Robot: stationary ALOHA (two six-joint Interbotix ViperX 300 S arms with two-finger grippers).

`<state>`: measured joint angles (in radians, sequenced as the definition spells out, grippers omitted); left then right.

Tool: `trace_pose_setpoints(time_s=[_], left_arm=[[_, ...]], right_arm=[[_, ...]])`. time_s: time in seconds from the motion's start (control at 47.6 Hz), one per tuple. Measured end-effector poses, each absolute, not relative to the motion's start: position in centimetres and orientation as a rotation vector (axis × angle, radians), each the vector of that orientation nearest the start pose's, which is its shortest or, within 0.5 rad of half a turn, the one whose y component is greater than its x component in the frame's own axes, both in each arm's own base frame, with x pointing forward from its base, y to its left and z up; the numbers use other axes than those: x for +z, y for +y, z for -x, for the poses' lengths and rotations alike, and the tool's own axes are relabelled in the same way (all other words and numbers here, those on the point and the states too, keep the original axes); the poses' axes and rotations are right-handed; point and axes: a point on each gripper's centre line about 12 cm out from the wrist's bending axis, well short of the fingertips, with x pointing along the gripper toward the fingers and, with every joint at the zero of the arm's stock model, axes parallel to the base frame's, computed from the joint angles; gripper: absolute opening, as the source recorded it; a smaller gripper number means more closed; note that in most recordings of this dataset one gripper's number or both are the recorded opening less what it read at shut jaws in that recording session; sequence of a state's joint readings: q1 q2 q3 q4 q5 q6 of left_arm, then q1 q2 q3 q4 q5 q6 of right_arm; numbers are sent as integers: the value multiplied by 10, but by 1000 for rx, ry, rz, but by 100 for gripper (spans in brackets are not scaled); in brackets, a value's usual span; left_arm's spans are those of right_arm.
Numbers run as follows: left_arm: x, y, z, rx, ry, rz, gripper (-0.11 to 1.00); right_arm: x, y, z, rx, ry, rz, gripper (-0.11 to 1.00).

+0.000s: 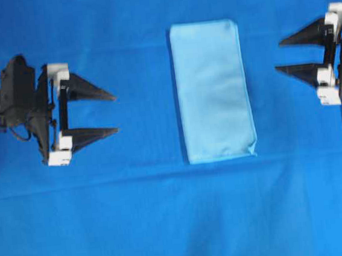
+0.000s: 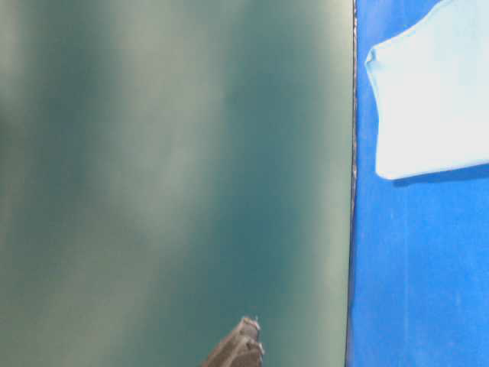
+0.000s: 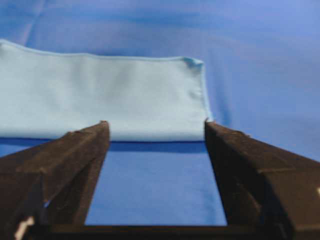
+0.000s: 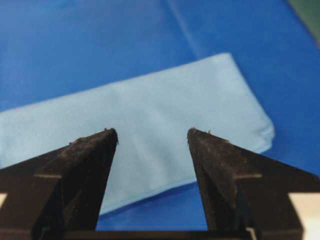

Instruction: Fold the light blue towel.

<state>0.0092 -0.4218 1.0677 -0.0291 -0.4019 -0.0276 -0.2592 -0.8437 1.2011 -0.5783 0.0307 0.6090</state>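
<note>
We see the light blue towel [image 1: 213, 90] lying folded between our left pincer [image 1: 114, 114] and right pincer [image 1: 279, 55], both spread and empty, bare blue surface [image 1: 168, 225] separating each from the towel's long edges.

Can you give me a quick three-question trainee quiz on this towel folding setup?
1. True or false: the light blue towel lies as a narrow rectangle, not a full square.
2. Which gripper is holding the towel? A) left gripper B) right gripper C) neither
3. Fill in: the towel rests on a darker ___ table cloth.

Key:
1. True. In the overhead view it is clearly longer than wide, and doubled edges show at one corner.
2. C. Both stand open, one on each side, apart from the towel.
3. Royal-blue.
</note>
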Motion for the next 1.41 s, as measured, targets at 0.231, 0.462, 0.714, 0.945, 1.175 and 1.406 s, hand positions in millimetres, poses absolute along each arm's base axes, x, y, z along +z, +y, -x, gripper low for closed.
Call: trace_pose_setpoints(time_s=[0.231, 0.462, 0.714, 0.945, 1.175, 1.406], left_arm=[[216, 7, -285, 38, 234, 52, 73], [217, 8, -290, 41, 226, 52, 73], [215, 39, -326, 129, 236, 38, 73], [189, 89, -363, 246, 323, 37, 73], [152, 137, -387, 344, 414, 69, 73], [115, 173, -402, 407, 476, 95, 72]], right_arm=[[218, -54, -201, -272, 388, -84, 62], [219, -57, -201, -284, 386, -88, 62], [216, -90, -207, -409, 432, -97, 62], [191, -139, -220, -524, 554, -118, 62], [161, -177, -249, -536, 679, -120, 62], [126, -204, -270, -522, 748, -150, 61]])
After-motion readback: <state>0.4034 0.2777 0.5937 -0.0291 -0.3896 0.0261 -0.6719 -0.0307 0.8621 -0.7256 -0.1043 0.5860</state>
